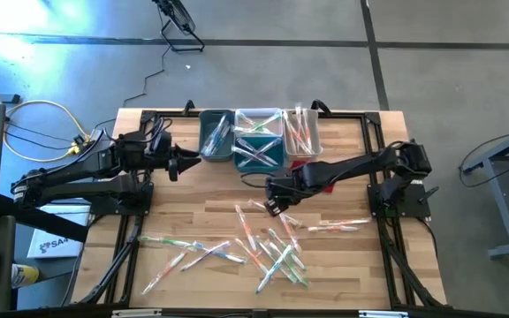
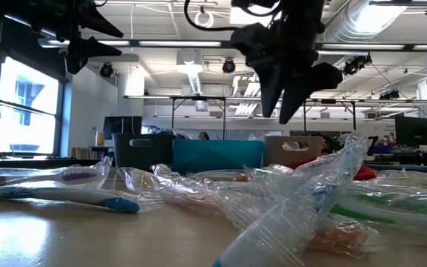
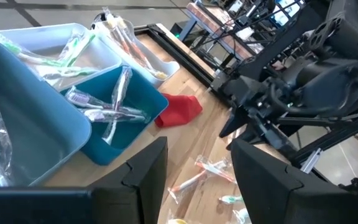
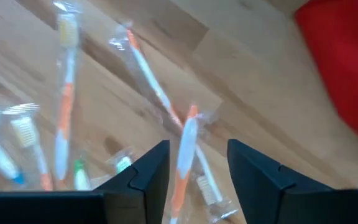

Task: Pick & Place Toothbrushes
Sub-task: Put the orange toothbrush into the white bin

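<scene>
Hovering above the middle of the wooden table [image 1: 193, 221], the right gripper [image 1: 272, 199] has its fingers spread with nothing between them; its wrist view looks down through the gap onto an orange-and-white toothbrush [image 4: 184, 163] lying in its wrapper on the wood, crossed by a second orange one [image 4: 148, 78]. The loose toothbrushes [image 1: 272, 252] lie scattered across the near half of the table, from roughly the four o'clock to the eight o'clock side of centre, most heaped just toward six o'clock from the right gripper, with a separate strew [image 1: 188, 252] toward eight o'clock. At twelve o'clock stands a row of bins: a grey bin [image 1: 216, 137], a teal bin [image 1: 259, 152] and a white bin [image 1: 300, 134], each already holding wrapped brushes. A red cloth [image 3: 178, 110] lies on the table just beside the teal bin, toward the right arm. The left gripper [image 1: 177, 164] waits at about ten o'clock, beside the grey bin, fingers apart and holding nothing. In the low view, crumpled clear wrappers [image 2: 295, 211] fill the foreground.
</scene>
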### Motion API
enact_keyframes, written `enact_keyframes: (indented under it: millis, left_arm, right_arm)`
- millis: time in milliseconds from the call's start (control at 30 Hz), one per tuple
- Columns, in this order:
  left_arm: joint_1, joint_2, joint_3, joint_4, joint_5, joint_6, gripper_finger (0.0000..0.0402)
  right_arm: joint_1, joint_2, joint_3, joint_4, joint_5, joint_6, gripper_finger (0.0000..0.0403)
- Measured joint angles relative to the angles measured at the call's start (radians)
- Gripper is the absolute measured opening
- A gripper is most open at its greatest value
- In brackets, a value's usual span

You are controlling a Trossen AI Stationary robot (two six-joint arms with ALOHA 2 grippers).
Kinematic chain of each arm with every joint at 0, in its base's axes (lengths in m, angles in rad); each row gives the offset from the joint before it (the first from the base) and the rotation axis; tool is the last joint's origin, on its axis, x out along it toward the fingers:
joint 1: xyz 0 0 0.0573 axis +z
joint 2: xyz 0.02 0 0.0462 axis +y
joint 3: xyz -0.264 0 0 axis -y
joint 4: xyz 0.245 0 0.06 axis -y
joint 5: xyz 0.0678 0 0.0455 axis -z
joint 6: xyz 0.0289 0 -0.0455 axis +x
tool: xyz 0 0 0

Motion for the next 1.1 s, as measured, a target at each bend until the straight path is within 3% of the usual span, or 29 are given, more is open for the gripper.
enact_keyframes:
  millis: [367,1100]
  left_arm:
    - [0.000,0.000,0.000,-0.042,-0.003,0.000,0.0175]
    - [0.000,0.000,0.000,-0.067,-0.009,-0.001,0.0175]
  right_arm:
    - [0.002,0.127,0.000,0.013,-0.100,-0.007,0.0154]
    - [0.002,0.224,0.000,0.092,-0.101,-0.038,0.0153]
